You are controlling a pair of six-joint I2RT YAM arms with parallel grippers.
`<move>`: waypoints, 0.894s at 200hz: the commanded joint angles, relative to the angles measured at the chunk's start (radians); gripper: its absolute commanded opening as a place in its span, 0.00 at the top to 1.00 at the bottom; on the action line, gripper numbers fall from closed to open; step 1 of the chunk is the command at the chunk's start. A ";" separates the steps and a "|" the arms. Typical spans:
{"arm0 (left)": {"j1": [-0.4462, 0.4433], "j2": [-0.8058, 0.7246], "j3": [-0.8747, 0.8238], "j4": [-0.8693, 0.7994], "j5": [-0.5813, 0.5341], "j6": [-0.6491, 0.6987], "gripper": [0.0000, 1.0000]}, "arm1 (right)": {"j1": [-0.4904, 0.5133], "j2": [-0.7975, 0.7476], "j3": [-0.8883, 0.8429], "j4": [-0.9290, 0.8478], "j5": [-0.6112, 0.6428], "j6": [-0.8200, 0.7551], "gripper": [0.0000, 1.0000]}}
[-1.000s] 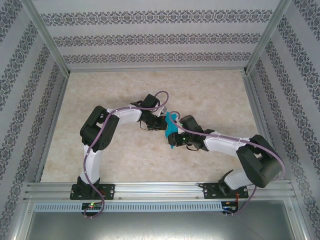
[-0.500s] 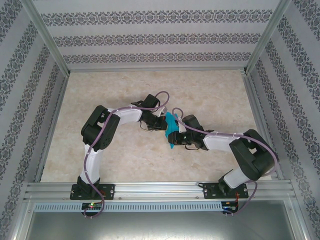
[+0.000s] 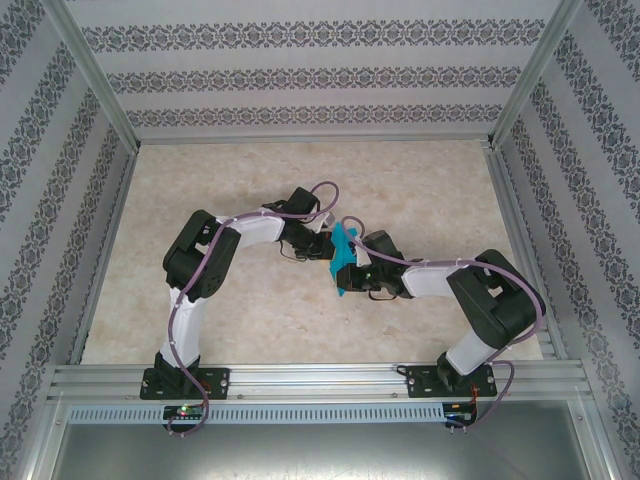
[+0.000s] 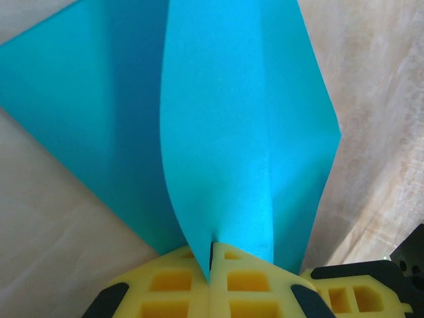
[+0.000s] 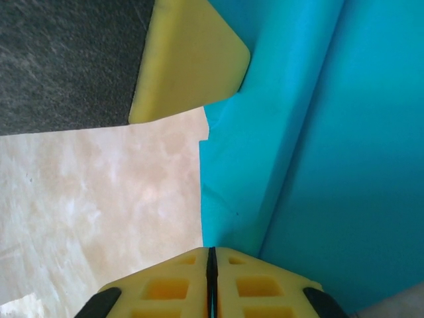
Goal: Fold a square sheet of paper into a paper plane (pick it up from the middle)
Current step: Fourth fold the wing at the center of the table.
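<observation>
Item: half-folded teal paper sheet [image 3: 343,262], at mid-table over the marbled tabletop [image 3: 250,180], its long axis running 12 to 6 o'clock. Change: within the last second the right gripper [image 5: 212,260] has begun pinching its pads together on the sheet's edge from 3 o'clock, elbow drawn inward. The left gripper [image 4: 211,257] stays clamped on the sheet's left edge from 9 o'clock. Once both sides are secured, creasing looks ready to begin. Free edges: tips at 12 and 6 o'clock. Room: open tabletop all round, widest toward 12 o'clock.
</observation>
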 commanded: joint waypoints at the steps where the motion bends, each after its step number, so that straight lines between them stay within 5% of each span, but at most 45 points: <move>1: 0.021 0.037 0.022 -0.055 -0.041 0.037 0.94 | 0.002 0.045 0.006 -0.070 0.006 -0.045 0.91; 179: 0.036 -0.184 0.166 -0.253 -0.193 0.030 0.69 | 0.029 0.079 0.038 -0.160 0.086 -0.133 0.97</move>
